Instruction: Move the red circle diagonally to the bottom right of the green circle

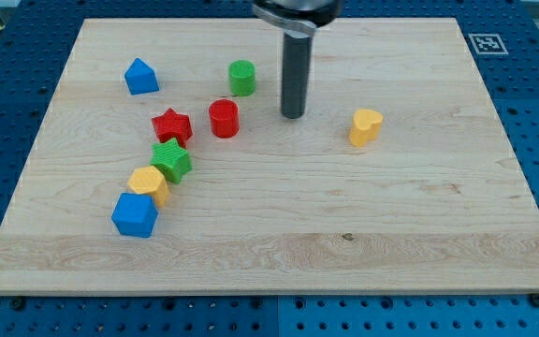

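My tip [293,115] rests on the bench [391,234], right of the red circle [224,119], which sits just below-left of the green circle [242,78]. There is no claw. Likely the approach step: next I must circle round to its left and push rightward

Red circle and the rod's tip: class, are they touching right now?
Apart. The camera view shows bare wood between my tip and the red circle, which sits to the tip's left in the view.

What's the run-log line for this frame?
my tip: right of red circle, not touching | red circle: below-left of green circle | goal: unmet
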Robot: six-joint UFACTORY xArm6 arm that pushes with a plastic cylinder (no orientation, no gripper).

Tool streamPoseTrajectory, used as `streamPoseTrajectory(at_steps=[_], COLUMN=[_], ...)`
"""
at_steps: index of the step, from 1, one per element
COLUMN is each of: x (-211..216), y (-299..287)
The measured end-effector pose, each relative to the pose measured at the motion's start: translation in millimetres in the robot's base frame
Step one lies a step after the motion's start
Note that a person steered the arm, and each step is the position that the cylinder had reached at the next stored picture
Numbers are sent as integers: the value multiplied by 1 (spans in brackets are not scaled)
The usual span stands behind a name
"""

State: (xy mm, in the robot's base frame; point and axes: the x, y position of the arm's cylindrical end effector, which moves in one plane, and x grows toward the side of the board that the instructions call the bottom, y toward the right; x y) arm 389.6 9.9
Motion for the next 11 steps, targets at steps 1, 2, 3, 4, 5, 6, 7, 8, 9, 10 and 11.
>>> streamPoseTrajectory(at_steps=[1, 2, 3, 4, 5, 6, 7, 8, 9, 10, 11], x=[-5, -18, -16, -4, 4, 9, 6, 21, 27, 40, 45], y=[-44, -80, -101, -81, -64, -66, -101, -101, -69, -43, -49])
